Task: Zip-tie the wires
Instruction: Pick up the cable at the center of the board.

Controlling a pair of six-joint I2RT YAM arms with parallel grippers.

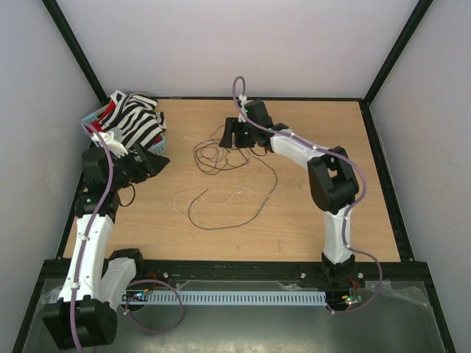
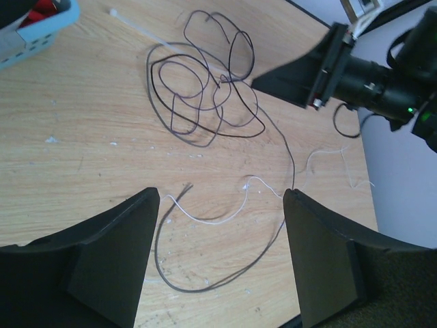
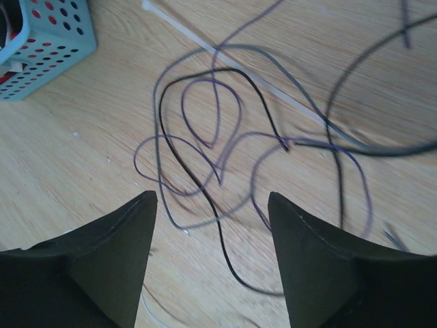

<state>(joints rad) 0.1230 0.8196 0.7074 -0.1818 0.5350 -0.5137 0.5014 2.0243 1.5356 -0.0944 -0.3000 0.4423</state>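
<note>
The wires (image 1: 213, 154) lie as a loose dark tangle on the wooden table, with a long loop and pale strands (image 1: 193, 198) trailing toward the near side. My right gripper (image 1: 234, 137) hovers at the tangle's far right edge, open and empty. In the right wrist view its jaws (image 3: 213, 197) are spread over black and purplish wires (image 3: 214, 214). My left gripper (image 1: 157, 160) is left of the wires, open and empty. In the left wrist view its jaws (image 2: 222, 195) frame a dark loop and a white strand (image 2: 214, 223), with the tangle (image 2: 212, 96) beyond. A white zip tie (image 3: 191, 34) lies by the tangle, also seen in the left wrist view (image 2: 136, 26).
A light blue perforated basket (image 1: 96, 118) holding a black-and-white striped cloth (image 1: 136, 118) stands at the far left, behind my left arm; it shows in the right wrist view (image 3: 48, 41) too. Black frame rails edge the table. My right gripper's body (image 2: 300, 72) reaches over the tangle.
</note>
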